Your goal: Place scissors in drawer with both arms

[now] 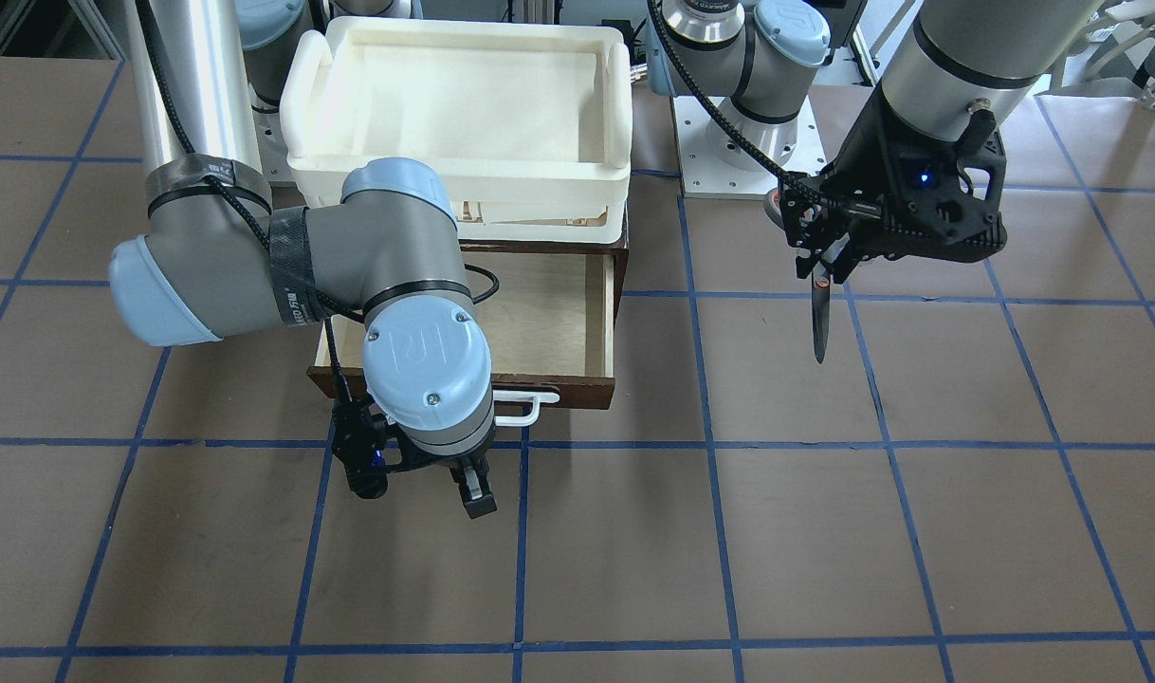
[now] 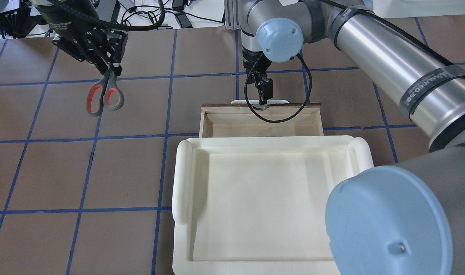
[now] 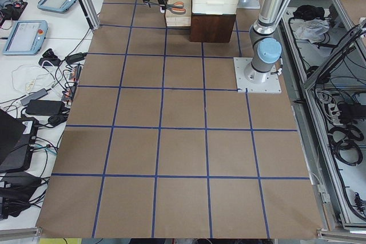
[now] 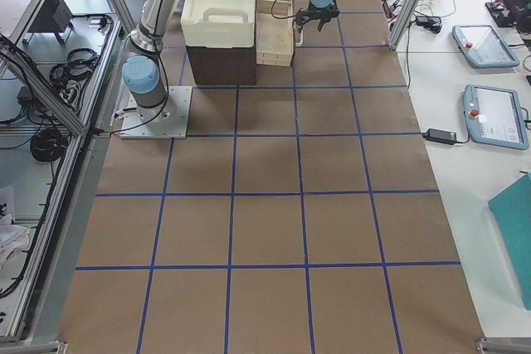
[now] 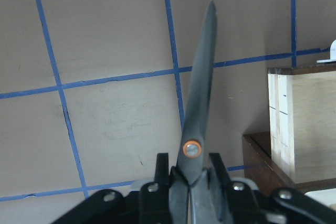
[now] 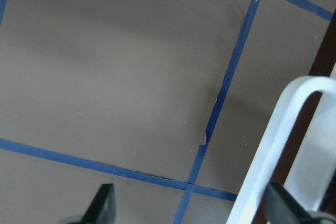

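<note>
Gripping the scissors (image 1: 818, 321) between my left gripper's (image 1: 829, 272) fingers (image 5: 162, 173), I clamp them close to the orange-ringed pivot, the blades shut together into one slim point. They hang in the air well off to the drawer's (image 1: 577, 389) side, on my left, above the brown table (image 1: 919, 531) and not over the drawer's pale interior. From the overhead view the grey handles with their orange-red lining stick out behind my fingers, on the side facing away from the drawer's front. The drawer stands pulled open, its plywood bottom showing, with the white foam tray (image 1: 454, 176) sitting above its back part. My right gripper (image 1: 445, 486) hovers just outside the drawer's front, right by the white bar handle (image 1: 526, 405); its fingers are spread apart and hold nothing. In the right wrist view the handle curves past close beside one fingertip (image 6: 281, 209), though I cannot tell whether that fingertip touches it or merely sits near it.
</note>
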{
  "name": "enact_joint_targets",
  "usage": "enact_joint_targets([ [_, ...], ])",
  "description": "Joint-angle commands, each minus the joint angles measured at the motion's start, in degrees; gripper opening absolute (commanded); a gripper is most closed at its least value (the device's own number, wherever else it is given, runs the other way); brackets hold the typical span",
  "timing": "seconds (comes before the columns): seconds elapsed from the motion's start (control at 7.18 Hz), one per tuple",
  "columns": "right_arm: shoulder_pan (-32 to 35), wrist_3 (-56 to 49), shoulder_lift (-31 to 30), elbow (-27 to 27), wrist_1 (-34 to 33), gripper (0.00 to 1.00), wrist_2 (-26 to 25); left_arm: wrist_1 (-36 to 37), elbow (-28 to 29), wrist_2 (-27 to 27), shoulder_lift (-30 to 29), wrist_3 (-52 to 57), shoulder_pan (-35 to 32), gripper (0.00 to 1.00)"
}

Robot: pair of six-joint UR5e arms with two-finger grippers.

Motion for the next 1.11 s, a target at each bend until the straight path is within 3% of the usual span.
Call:
enact_joint_targets([
  [0.0,0.00,-0.29,0.49,-1.04,-0.14,1.00,0.00,0.06,-0.01,0.05,0.03,0.00,0.00,0.12],
  [0.97,0.00,-1.17,2.52,-2.89,-1.02,1.00,-0.26,0.06,-0.01,0.05,0.12,0.00,0.00,0.12],
])
